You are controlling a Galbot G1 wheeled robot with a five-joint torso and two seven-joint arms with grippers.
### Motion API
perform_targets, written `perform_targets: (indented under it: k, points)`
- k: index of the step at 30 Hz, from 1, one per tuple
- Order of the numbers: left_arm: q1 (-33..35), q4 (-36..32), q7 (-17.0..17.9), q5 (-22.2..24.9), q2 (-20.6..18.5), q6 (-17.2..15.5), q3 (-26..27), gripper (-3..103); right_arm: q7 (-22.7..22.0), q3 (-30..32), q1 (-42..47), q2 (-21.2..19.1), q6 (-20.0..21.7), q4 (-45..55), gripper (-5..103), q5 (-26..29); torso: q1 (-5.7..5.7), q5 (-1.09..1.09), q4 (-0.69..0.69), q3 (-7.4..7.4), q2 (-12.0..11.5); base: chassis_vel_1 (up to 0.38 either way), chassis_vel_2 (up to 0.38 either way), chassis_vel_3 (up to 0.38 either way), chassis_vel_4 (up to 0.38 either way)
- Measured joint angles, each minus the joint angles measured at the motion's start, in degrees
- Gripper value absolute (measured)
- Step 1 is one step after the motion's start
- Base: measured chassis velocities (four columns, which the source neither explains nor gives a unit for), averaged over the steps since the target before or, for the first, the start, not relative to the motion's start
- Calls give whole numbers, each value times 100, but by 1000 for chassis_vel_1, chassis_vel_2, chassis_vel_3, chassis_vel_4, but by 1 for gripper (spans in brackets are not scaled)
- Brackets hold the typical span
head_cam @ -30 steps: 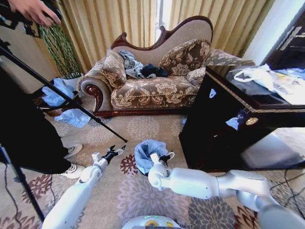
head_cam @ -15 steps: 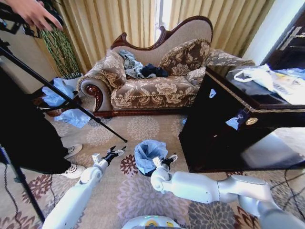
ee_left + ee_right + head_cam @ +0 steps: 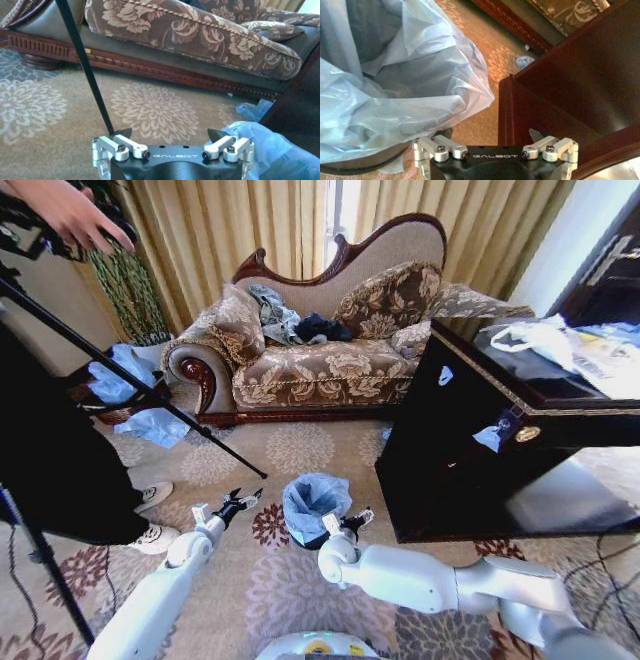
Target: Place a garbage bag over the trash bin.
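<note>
Patterned carpet [image 3: 300, 450] spreads before a floral sofa [image 3: 320, 350], with a dark wooden cabinet [image 3: 480, 450] at three o'clock. At the centre sits the trash bin [image 3: 350, 165], the pale blue garbage bag [image 3: 313, 502] draped over its rim and lining it. The left hand [image 3: 238, 501] hovers at nine o'clock of the bin, fingers spread, holding nothing. The right hand [image 3: 358, 519] hangs at four o'clock, just beside the bag, fingers spread, empty.
</note>
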State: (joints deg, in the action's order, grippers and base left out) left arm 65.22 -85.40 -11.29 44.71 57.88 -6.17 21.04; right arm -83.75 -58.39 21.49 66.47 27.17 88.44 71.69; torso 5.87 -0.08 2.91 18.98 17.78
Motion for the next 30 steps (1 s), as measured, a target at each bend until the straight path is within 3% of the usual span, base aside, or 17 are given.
perform_targets:
  k: [9, 14, 17, 18, 20, 21, 22, 24, 26, 27, 29, 30]
  points:
    - [-20, 33, 11, -2, -39, 0, -23, 100, -35, 201, 151, -126, -11, 53, 100, -174, 0, -1, -1, 0, 0, 0, 0, 0, 0]
    - [-34, -62, 75, 34, -134, -30, -40, 100, -84, 541, 211, -677, 51, 462, 100, -350, 0, 0, 0, 0, 0, 0, 0, 0, 0]
    - [-36, -266, 187, 68, -286, -141, -23, 100, 477, 1111, 243, -1371, 64, 808, 100, -972, 1, -2, 0, 0, 0, 0, 0, 0, 0]
    - [-36, -266, 187, 68, -286, -141, -23, 100, 477, 1111, 243, -1371, 64, 808, 100, -972, 1, -2, 0, 0, 0, 0, 0, 0, 0]
    - [-2, -434, 245, 89, -409, -218, -6, 100, 1109, 1473, 404, -1772, -246, 1031, 100, -1427, 0, -1, 1, 0, 0, 0, 0, 0, 0]
    - [31, -555, 286, 120, -487, -282, 11, 100, 1788, 1738, 606, -2031, -740, 1193, 100, -1790, 0, 0, 2, 0, 0, 0, 0, 0, 0]
    - [31, -555, 286, 120, -487, -282, 11, 100, 1788, 1738, 606, -2031, -740, 1193, 100, -1790, 0, 0, 2, 0, 0, 0, 0, 0, 0]
    - [108, -780, 363, 208, -610, -390, 50, 100, 2712, 2040, 909, -2232, -1531, 1376, 100, -2291, 0, -2, 2, 0, 0, 0, 0, 0, 0]
    - [273, -1243, 548, 470, -802, -637, 178, 100, 3774, 2534, 1333, -2239, -2439, 1473, 100, -2908, 0, 1, 1, 0, 0, 0, 0, 0, 0]
    - [273, -1243, 548, 470, -802, -637, 178, 100, 3774, 2534, 1333, -2239, -2439, 1473, 100, -2908, 0, 1, 1, 0, 0, 0, 0, 0, 0]
    - [439, -1751, 754, 775, -976, -836, 328, 100, 5015, 3157, 1786, -2146, -3243, 1543, 100, -3113, 0, 0, -1, 0, 0, 0, 0, 0, 0]
    - [439, -1751, 754, 775, -976, -836, 328, 100, 5015, 3157, 1786, -2146, -3243, 1543, 100, -3113, 0, 0, -1, 0, 0, 0, 0, 0, 0]
